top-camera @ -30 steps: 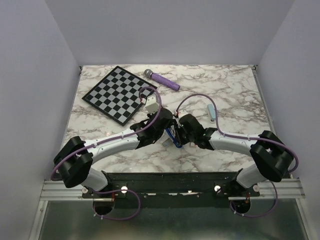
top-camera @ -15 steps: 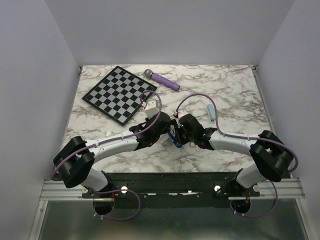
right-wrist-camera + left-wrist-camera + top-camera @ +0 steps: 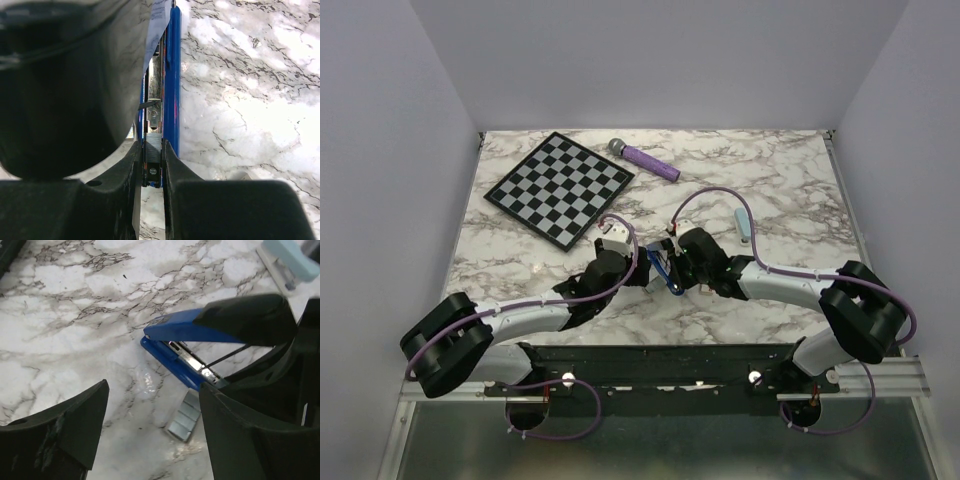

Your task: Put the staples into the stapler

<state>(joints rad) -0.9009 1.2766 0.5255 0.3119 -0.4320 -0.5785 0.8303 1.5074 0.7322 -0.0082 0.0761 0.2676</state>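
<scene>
The dark blue stapler (image 3: 186, 332) lies hinged open on the marble, its silver channel (image 3: 189, 359) exposed. My right gripper (image 3: 152, 170) is shut on the stapler's (image 3: 172, 75) front end, with the metal rail between the fingers. In the top view the stapler (image 3: 666, 276) sits at the table's middle, with the right gripper (image 3: 676, 266) on it. A short silver strip of staples (image 3: 184, 415) lies flat on the table just beside the stapler's base. My left gripper (image 3: 155, 407) hovers open over that strip, holding nothing. In the top view the left gripper (image 3: 638, 272) is just left of the stapler.
A pale light-blue flat bar (image 3: 743, 225) lies behind the right arm, also seen in the left wrist view (image 3: 290, 257). A chessboard (image 3: 560, 187) sits at the back left, a purple microphone (image 3: 645, 158) to its right.
My left gripper has opened wide and moved down and slightly toward the near left. The right gripper and stapler have stayed in place.
</scene>
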